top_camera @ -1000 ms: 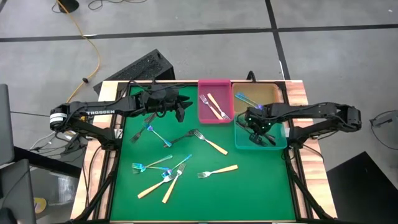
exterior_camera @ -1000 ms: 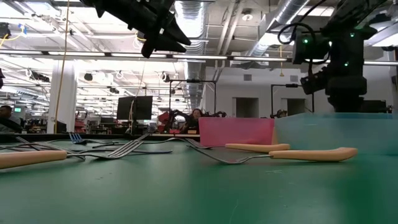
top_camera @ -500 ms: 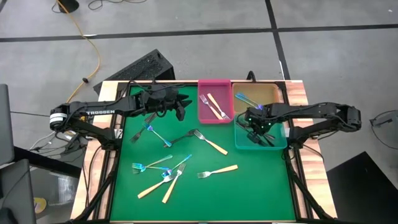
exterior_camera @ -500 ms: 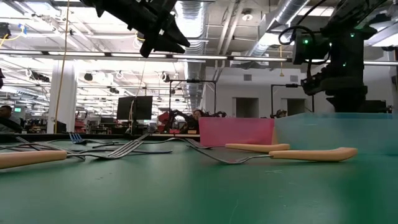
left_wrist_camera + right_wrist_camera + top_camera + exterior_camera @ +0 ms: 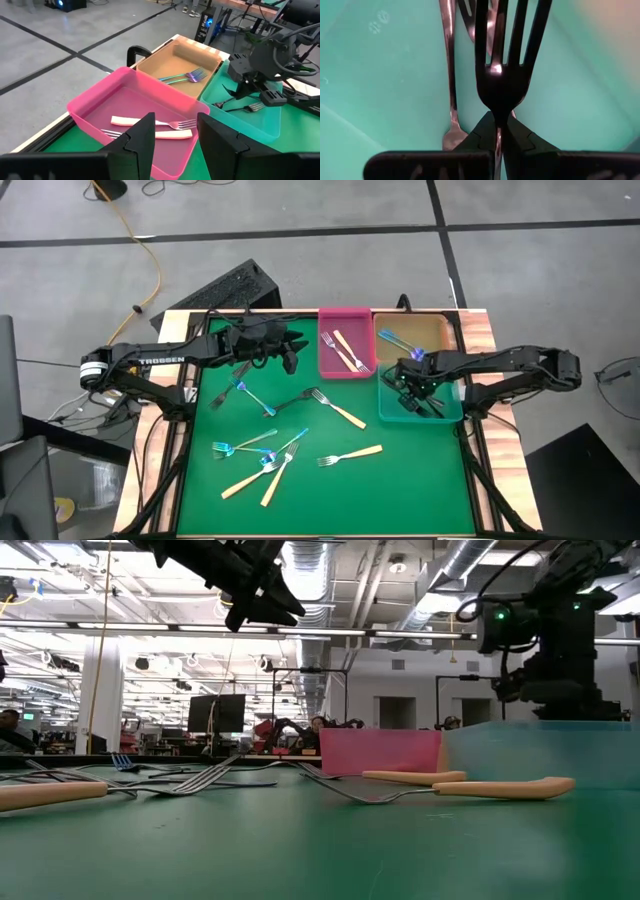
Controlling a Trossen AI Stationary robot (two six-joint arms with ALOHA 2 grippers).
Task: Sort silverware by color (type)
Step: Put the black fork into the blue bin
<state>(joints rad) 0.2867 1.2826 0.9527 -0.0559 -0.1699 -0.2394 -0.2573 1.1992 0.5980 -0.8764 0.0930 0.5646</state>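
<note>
Over the last second the right gripper (image 5: pixel 412 384) has been carried slightly outward and lower within the translucent teal bin (image 5: pixel 448 412), while its jaws are kept pressed together on a dark black metal fork (image 5: pixel 506 65), pinched at the neck with the tines pointing away from the wrist. Other dark forks (image 5: pixel 451 75) are seen lying on the teal floor just beneath it. The small shift is judged to mean that the black fork is being brought down for release among its own kind, and has not yet been let go.

The left gripper (image 5: pixel 290 352) is unchanged: it is held above the far edge of the green surface (image 5: pixel 400 480), just beside the pink bin (image 5: pixel 325 370), with its jaws partly spread and nothing between them.

Two tan-handled silver forks (image 5: pixel 150 131) lie in the pink bin, and iridescent blue forks (image 5: pixel 182 77) in the tan bin (image 5: pixel 150 64). Roughly nine forks (image 5: pixel 270 455) of mixed kinds are still scattered on the surface, so the sorting is judged less than half done.
</note>
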